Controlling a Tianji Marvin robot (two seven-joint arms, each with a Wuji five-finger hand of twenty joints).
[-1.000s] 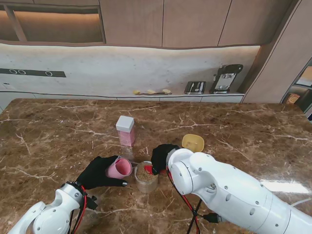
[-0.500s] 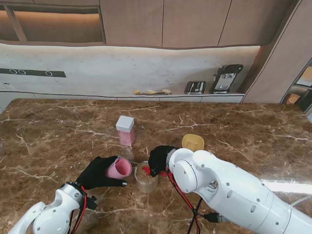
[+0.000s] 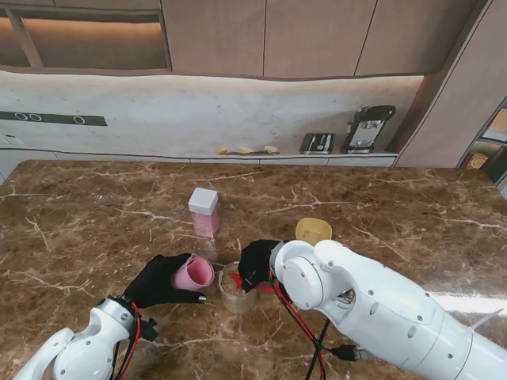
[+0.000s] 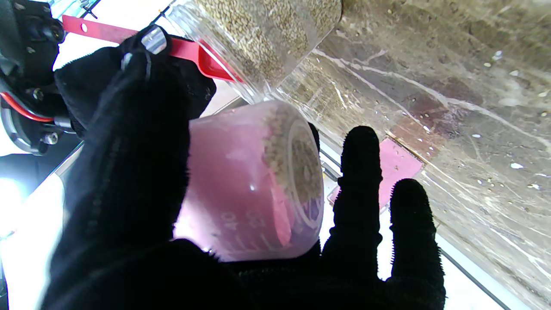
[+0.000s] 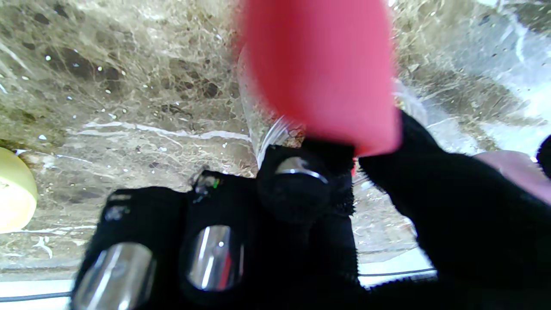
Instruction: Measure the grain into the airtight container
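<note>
Brown marble countertop [image 3: 95,214] veined in white, filling most of the stand view, with pale wall and wooden cabinets behind. Left hand [image 3: 154,281] in a black glove at 7 o'clock from table centre, fingers wrapped around a pink measuring cup [image 3: 193,273] held mostly upright, mouth tilted toward 3 o'clock. Left wrist view: grain clinging inside the cup [image 4: 254,181], thumb and fingers [image 4: 359,172] closed on its wall, printed scale marks on the side. Right hand [image 3: 257,261] in a black glove just beside a clear jar of grain at 3 o'clock, fingers pinched shut on a red scoop [image 3: 240,277], its bowl over the mouth of the jar. Right wrist view: scoop [image 5: 318,69] large and blurred, gripped between thumb and fingertips [image 5: 297,185]; jar rim [image 5: 267,125] behind it. Jar standing upright between both hands, brown grain up near the top; touching the cup or not, cannot tell. Pink airtight container [image 3: 204,212] with white lid closed, upright at 12 o'clock from the jar, apart from both hands. Yellow bowl [image 3: 314,231] at 2 o'clock from the jar, near the right arm. Back counter along the wall holding a black toaster [image 3: 317,142] and a black coffee machine [image 3: 366,127].
</note>
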